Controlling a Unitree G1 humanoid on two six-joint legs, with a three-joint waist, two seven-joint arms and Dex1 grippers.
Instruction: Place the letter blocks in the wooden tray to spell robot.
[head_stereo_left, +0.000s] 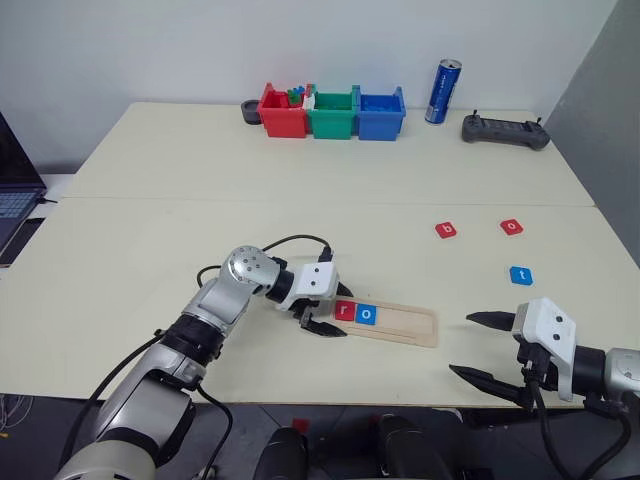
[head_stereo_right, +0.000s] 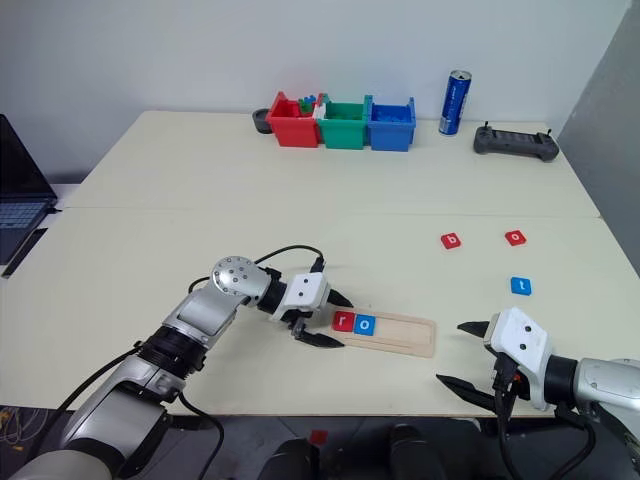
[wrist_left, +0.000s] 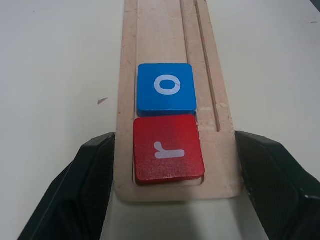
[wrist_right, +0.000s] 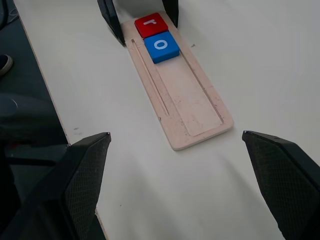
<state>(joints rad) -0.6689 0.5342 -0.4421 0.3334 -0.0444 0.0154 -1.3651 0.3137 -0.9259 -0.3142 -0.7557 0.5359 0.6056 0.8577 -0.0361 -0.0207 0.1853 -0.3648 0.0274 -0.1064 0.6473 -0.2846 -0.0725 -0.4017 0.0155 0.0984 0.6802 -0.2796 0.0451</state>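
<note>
The wooden tray (head_stereo_left: 405, 322) lies near the table's front edge. In its left end sit a red "r" block (head_stereo_left: 345, 311) and a blue "o" block (head_stereo_left: 367, 315), side by side. My left gripper (head_stereo_left: 340, 311) straddles that end, its fingers (wrist_left: 97, 165) pressed against the tray's two long sides. Farther right on the table lie a red "b" block (head_stereo_left: 446, 230), a red "o" block (head_stereo_left: 511, 227) and a blue "t" block (head_stereo_left: 520, 275). My right gripper (head_stereo_left: 460, 344) hovers open and empty off the tray's right end.
At the table's back stand red (head_stereo_left: 283, 115), green (head_stereo_left: 331, 117) and blue (head_stereo_left: 381, 115) bins, a blue can (head_stereo_left: 442, 92) and a dark controller (head_stereo_left: 505, 130). A laptop (head_stereo_left: 12, 200) sits at the far left.
</note>
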